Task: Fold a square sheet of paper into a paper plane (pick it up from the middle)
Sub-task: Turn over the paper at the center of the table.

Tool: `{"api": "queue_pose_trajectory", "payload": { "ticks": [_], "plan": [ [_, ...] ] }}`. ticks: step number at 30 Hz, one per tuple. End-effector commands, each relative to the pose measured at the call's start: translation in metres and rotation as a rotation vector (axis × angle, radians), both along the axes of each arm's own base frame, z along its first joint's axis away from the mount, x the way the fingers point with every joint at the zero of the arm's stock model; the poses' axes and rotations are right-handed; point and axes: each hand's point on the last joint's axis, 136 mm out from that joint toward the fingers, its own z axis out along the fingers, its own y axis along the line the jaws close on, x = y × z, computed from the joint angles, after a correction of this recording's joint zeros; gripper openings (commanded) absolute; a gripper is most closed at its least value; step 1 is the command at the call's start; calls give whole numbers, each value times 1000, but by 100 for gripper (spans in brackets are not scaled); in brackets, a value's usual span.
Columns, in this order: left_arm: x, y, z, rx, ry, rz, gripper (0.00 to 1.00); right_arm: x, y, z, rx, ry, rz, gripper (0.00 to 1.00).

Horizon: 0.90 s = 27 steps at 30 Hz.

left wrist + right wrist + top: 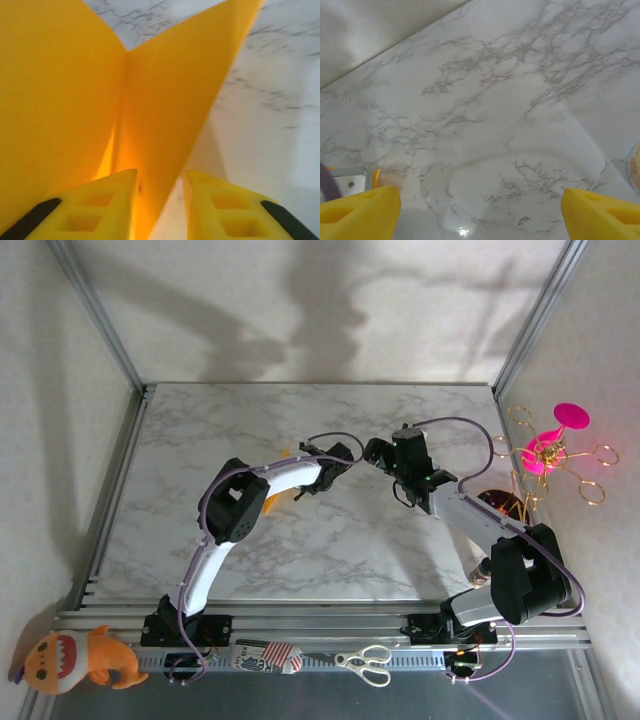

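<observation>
Left wrist shows V-creased orange-yellow sheet (65, 100) between narrowly parted jaws; right jaws wide.

place: robot lab test cell | signs: left arm (215, 540) and right arm (490, 530) bolted to a metal rail (330, 625) at a marble-patterned table (300, 560) | surroundings: metal frame (95, 315), plain white walls (320, 300) | props: plush toy (75, 660), scissors (365, 663)

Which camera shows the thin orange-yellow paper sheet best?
The left wrist view. There the thin orange-yellow paper sheet is big and close, bent along a crease, standing between the yellow fingers. The top view gives just small orange slivers beside the left arm. The right wrist view looks at the marble table.
</observation>
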Motion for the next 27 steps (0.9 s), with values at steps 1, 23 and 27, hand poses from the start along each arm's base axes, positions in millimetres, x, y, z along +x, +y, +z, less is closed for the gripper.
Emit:
{"api": "queue_pose_trajectory", "payload": {
  "ticks": [1,23,27],
  "plan": [
    [-8,-56,24,-317,7,-41,36,6,-3,5,24,2,-34,84],
    [-46,12,29,-927,-47,213,21,8,25,-25,174,96,98,83],
    [-37,34,12,-866,-69,278,20,7,36,-34,195,128,139,83]
  ]
}}
